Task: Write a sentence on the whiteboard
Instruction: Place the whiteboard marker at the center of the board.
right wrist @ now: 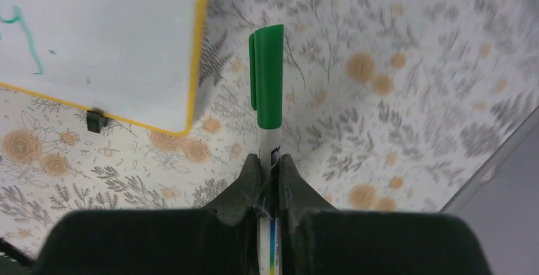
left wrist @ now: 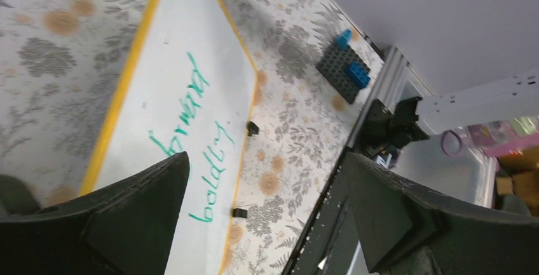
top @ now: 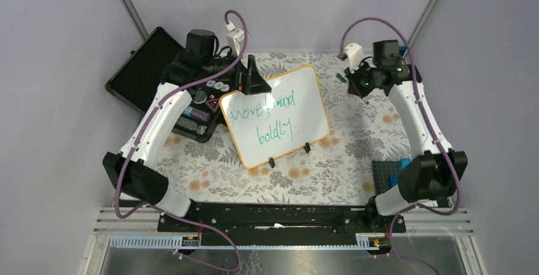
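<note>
Now the left claw [left wrist: 267, 164] hangs wide open above the whiteboard [left wrist: 184, 27] — right claw [right wrist: 270, 160] pinches a marker [right wrist: 267, 91].

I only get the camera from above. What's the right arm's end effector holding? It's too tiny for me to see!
Observer: The right end effector is shut on a marker.
Child: Is the lid on?
Observer: Yes, the green cap is on, pointing away from the fingers.
Child: What about the other arm?
Observer: The left end effector is open with nothing between its fingers, and the whiteboard is below it.
</note>
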